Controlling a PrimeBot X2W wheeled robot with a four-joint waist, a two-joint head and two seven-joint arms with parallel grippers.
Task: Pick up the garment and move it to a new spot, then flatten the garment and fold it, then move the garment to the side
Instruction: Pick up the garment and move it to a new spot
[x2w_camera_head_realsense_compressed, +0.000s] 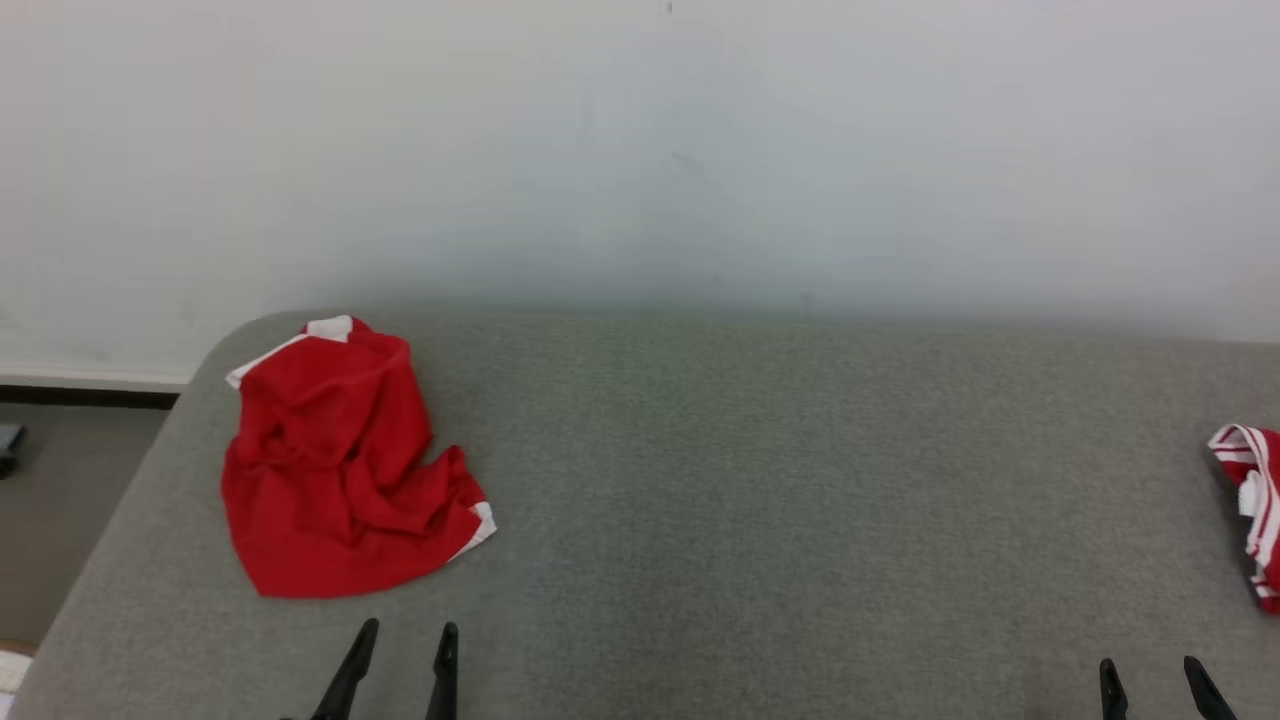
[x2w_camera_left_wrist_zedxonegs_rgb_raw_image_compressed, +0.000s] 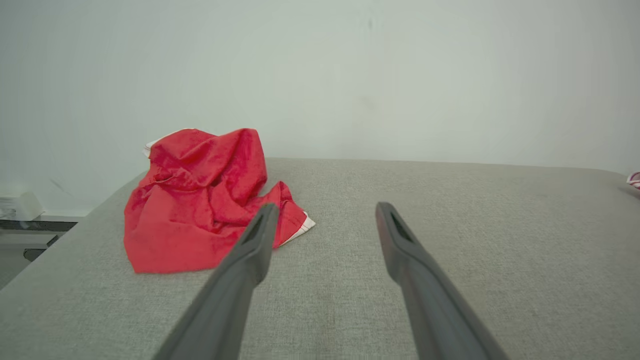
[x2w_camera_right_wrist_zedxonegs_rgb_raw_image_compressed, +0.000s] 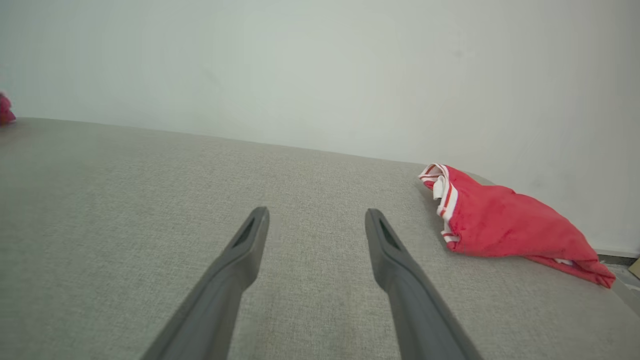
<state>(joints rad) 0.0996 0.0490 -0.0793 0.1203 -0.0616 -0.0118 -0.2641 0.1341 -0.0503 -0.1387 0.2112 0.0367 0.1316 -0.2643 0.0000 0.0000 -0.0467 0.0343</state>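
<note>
The garment (x2w_camera_head_realsense_compressed: 340, 470) lies in a crumpled heap at the far left corner of the worktop (x2w_camera_head_realsense_compressed: 760, 480). Its top reaches almost to the back edge, and its left side stops short of the rounded corner. It is soft red cloth, thrown into deep folds. White trim shows at its far end and at the pointed flap on its right. In the left wrist view the garment (x2w_camera_left_wrist_zedxonegs_rgb_raw_image_compressed: 200, 210) stands up in a loose mound and flattens toward its near hem.

The worktop is covered in grey woven fabric with a fine, even grain. Right of the garment this surface runs bare for most of its width. It ends at a striped piece (x2w_camera_head_realsense_compressed: 1250, 510), also red, with white bands along its edge, which is cut by the picture's right border. In the right wrist view this striped piece (x2w_camera_right_wrist_zedxonegs_rgb_raw_image_compressed: 500, 220) lies low and long.

Behind the garment rises a plain pale wall (x2w_camera_head_realsense_compressed: 640, 150). Left of the garment the worktop drops away to the floor (x2w_camera_head_realsense_compressed: 70, 500), and a dark skirting strip (x2w_camera_head_realsense_compressed: 90, 397) runs at the wall's foot.

The left gripper (x2w_camera_head_realsense_compressed: 410, 628) hangs just in front of the garment's near hem without touching it. Its two dark tapered fingers are spread wide and hold nothing. In the left wrist view the left gripper (x2w_camera_left_wrist_zedxonegs_rgb_raw_image_compressed: 326, 206) points past the garment's right flap. The right gripper (x2w_camera_head_realsense_compressed: 1148, 664) is well to the right of the garment, near the front edge. It is also spread wide and empty, over bare cloth in its own view (x2w_camera_right_wrist_zedxonegs_rgb_raw_image_compressed: 316, 211).
</note>
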